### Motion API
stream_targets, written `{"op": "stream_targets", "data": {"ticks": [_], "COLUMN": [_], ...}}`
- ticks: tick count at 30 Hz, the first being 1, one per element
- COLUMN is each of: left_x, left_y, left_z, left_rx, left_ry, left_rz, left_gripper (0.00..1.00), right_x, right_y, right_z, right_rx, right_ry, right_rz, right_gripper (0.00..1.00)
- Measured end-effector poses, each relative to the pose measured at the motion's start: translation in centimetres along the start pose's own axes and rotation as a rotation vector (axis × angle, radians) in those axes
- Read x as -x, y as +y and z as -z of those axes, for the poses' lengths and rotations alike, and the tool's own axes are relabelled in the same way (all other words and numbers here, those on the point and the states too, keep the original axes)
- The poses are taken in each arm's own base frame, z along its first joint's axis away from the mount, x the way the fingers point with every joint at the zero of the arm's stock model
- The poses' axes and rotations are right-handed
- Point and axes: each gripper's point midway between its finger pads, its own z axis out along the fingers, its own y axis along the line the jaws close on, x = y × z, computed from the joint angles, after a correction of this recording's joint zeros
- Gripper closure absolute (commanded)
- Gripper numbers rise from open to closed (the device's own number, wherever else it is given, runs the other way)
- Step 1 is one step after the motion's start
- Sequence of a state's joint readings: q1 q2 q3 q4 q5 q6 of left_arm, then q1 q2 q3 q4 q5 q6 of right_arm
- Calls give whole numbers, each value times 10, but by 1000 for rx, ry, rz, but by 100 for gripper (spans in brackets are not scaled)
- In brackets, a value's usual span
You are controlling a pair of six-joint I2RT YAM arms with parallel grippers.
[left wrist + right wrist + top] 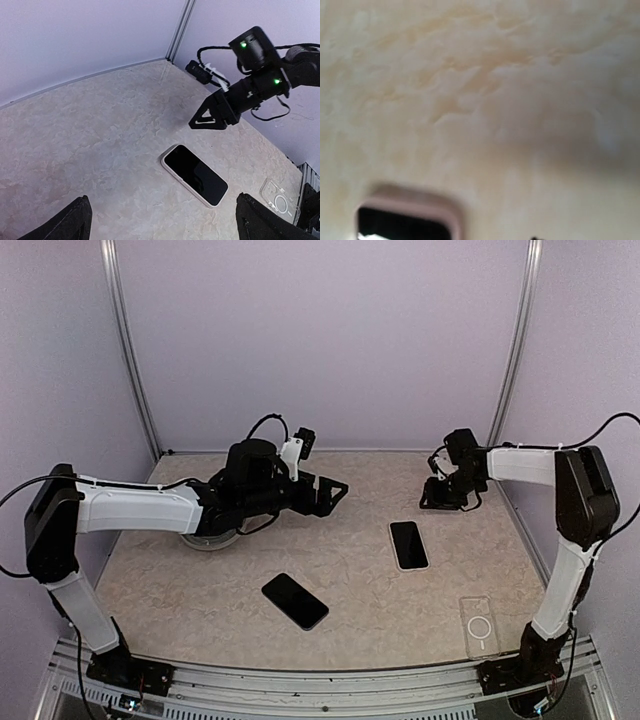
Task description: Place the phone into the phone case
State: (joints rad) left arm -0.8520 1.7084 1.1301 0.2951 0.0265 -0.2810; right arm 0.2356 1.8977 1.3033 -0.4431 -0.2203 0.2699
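A bare black phone (294,600) lies screen up near the table's front centre. A second phone (408,545) with a pale pink rim lies to the right of centre; it also shows in the left wrist view (194,175) and at the right wrist view's lower left corner (405,220). The clear phone case (479,625) with a ring mark lies at the front right (280,202). My right gripper (441,504) hovers just behind the pink-rimmed phone, partly open and empty (212,120). My left gripper (335,492) hangs open and empty above the table's middle (162,222).
A white round object (210,539) sits under the left forearm. Lilac walls with metal posts (130,360) close in the back and sides. A metal rail (320,675) runs along the table's near edge.
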Motion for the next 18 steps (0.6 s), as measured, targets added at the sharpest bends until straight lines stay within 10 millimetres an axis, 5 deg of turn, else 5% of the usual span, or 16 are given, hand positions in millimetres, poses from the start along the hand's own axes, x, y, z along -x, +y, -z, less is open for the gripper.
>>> {"op": "stream_targets", "data": {"ticks": [2, 5, 9, 12, 18], "left_x": [-1, -3, -5, -7, 13], "left_y": [2, 7, 19, 34, 66], "left_z": [0, 0, 1, 6, 46], "left_rx": [12, 39, 104, 193, 403], "left_ry": [3, 9, 12, 16, -57], "left_rz": [0, 0, 0, -6, -23], "left_gripper": [1, 1, 1, 1, 1], "right_x": [-1, -29, -121, -187, -254], "right_y": [12, 31, 28, 7, 1], "right_z": [23, 55, 65, 75, 94], "right_rx": [-80, -175, -277, -353, -331], "right_ry": [-13, 6, 195, 338, 431], "right_rz": [28, 35, 7, -55, -147], "right_gripper": [56, 54, 48, 32, 48]}}
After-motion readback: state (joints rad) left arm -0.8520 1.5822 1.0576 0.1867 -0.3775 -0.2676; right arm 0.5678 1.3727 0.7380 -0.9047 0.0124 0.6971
